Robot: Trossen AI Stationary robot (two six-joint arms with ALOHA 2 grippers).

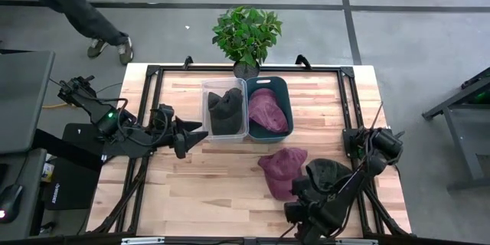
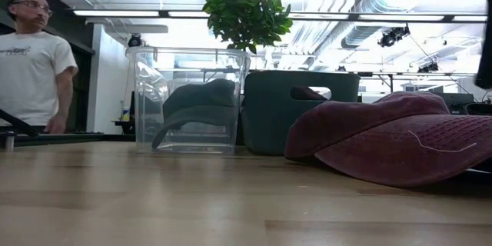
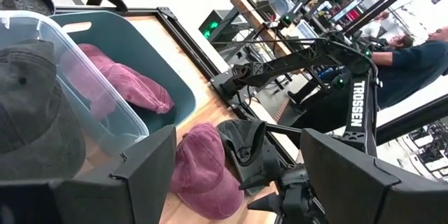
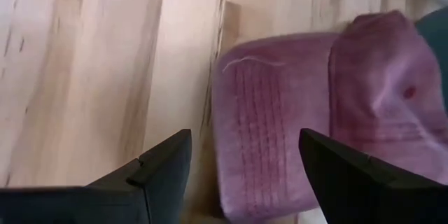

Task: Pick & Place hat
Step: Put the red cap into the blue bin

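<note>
Dark fingers of the right hand (image 4: 241,164) stand wide apart and empty in the right wrist view, poised over the brim end of the maroon cap (image 4: 308,119) that lies loose on the worktop (image 1: 199,191). From above, that right hand (image 1: 300,216) sits close to the worktop's near edge, toward the right corner, and the maroon cap (image 1: 282,170) rests just beside it, a little nearer the middle. A dark olive cap (image 1: 329,174) lies touching it on the right, partly under the arm.

It looks like a light, floppy corduroy cap: the crown sags and will fold under the fingers, so it needs no force, but a pinch on loose crown cloth may let it swing or drape. The brim, with its stitched rows, is the stiffest part, and I would judge its edge the surest place to take hold; the crown's centre would be a poorer grip. Nothing here is fragile, and the ribbed cloth should not slip much.

Farther out, near the far edge, a clear bin (image 1: 223,111) holds a dark cap (image 1: 224,107), and a teal bin (image 1: 285,92) touching it on the right holds another maroon cap (image 1: 266,109). A potted plant (image 1: 246,34) stands at the far edge behind them.

Left hand (image 1: 191,138) waits, spread open and empty, by the clear bin's left side.
</note>
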